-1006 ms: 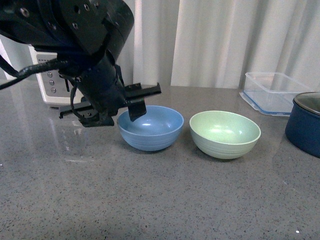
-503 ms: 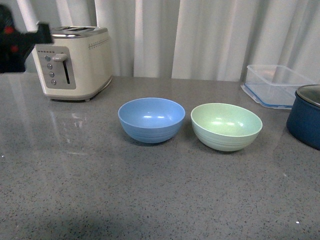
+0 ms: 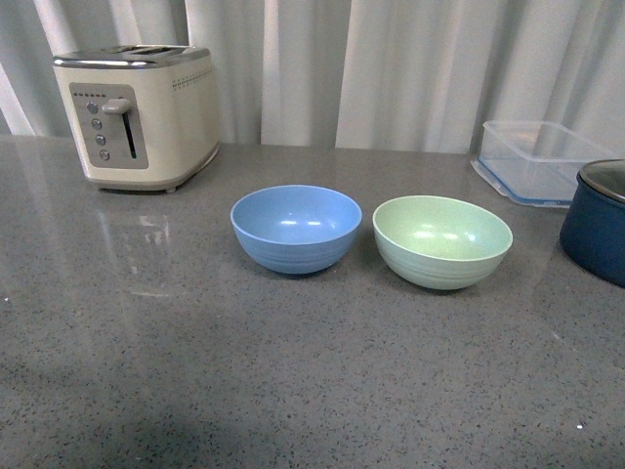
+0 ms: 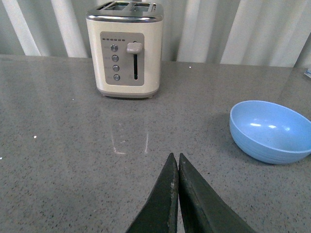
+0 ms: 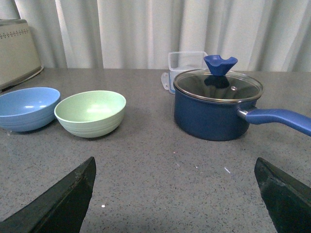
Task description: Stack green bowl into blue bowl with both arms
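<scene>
Mid-countertop [image 3: 312, 391]: blue bowl [image 3: 296, 228], green bowl [image 3: 442, 241] side by side, unstacked | left gripper [image 4: 175, 160] gone from front view, pressed closed, empty | right gripper [image 5: 175, 167] spread wide | stacking unstarted

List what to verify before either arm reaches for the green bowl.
1. Green bowl upright and empty: ok.
2. Blue bowl upright, empty, ready to receive: ok.
3. Room between the two rims for a finger: cannot tell, the gap looks narrow.
4. Right claw open and empty: ok.
5. Left claw open: not ok, its fingers are shut together.
6. Pot out of the way: ok, it stands apart from the green bowl.
</scene>
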Robot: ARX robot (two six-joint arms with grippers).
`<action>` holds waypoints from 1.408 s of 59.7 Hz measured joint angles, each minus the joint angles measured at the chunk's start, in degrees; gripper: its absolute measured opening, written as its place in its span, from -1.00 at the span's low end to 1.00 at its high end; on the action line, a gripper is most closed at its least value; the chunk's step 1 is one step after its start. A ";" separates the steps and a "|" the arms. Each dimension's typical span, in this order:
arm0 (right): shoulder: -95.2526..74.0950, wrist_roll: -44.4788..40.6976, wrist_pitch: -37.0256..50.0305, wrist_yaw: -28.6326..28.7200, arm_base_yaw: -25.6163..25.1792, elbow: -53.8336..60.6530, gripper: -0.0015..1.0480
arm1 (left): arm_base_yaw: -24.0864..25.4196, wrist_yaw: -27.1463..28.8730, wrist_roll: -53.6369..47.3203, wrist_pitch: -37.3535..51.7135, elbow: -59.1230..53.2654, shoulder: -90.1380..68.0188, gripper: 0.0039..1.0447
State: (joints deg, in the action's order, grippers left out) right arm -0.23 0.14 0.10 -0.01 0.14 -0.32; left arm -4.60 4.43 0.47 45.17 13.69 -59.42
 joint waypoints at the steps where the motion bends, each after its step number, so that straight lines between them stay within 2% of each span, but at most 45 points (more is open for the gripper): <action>1: 0.00 0.00 0.00 0.00 0.00 0.00 0.81 | 0.11 -0.15 -0.02 -0.02 -0.55 0.66 -0.94; 7: 0.00 0.00 0.00 0.00 0.00 0.00 0.81 | 2.69 -3.74 -0.04 -0.72 -3.10 4.04 -0.94; 14: 0.00 0.00 0.00 0.00 0.00 0.00 0.81 | 4.44 -4.02 -0.02 -2.08 -5.29 7.56 -0.94; 38: 0.00 0.00 0.00 0.02 0.00 0.00 0.81 | 4.48 -4.33 -0.02 -10.21 -10.51 20.83 -0.94; 45: 0.00 -0.02 0.00 0.02 0.00 0.00 0.81 | 4.48 -4.35 -0.02 -9.09 -12.44 22.53 -0.94; 84: 0.00 0.00 0.00 0.02 0.00 0.00 0.81 | 4.48 -4.33 -0.07 -27.41 -12.48 41.88 -0.94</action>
State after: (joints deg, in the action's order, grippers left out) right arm -0.23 0.14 0.10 0.01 0.14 -0.32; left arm -0.12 0.10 0.40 17.76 1.21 -17.54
